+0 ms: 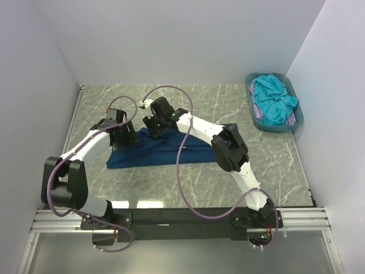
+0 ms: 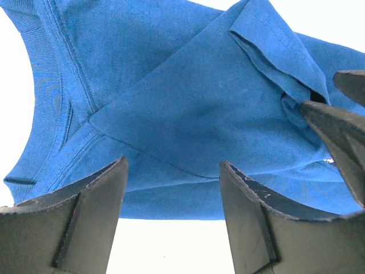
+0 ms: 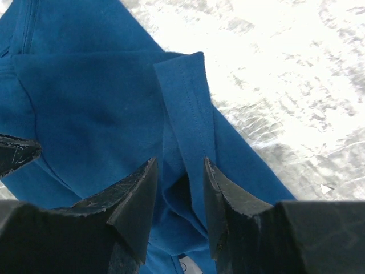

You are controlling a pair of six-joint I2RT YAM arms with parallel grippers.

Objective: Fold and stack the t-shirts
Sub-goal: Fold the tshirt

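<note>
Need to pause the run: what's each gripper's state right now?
Left gripper: open, holding nothing.
Right gripper: open, jaws astride a fold of the dark blue cloth t-shirt.

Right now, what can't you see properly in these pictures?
- Top view: the arms cover the far edge of the navy t-shirt.
- Top view: the lilac t-shirt is mostly buried under the turquoise t-shirt in the basket.
- Right wrist view: a sleeve fold sits between the fingertips of the right hand; whether it is pinched is unclear.
</note>
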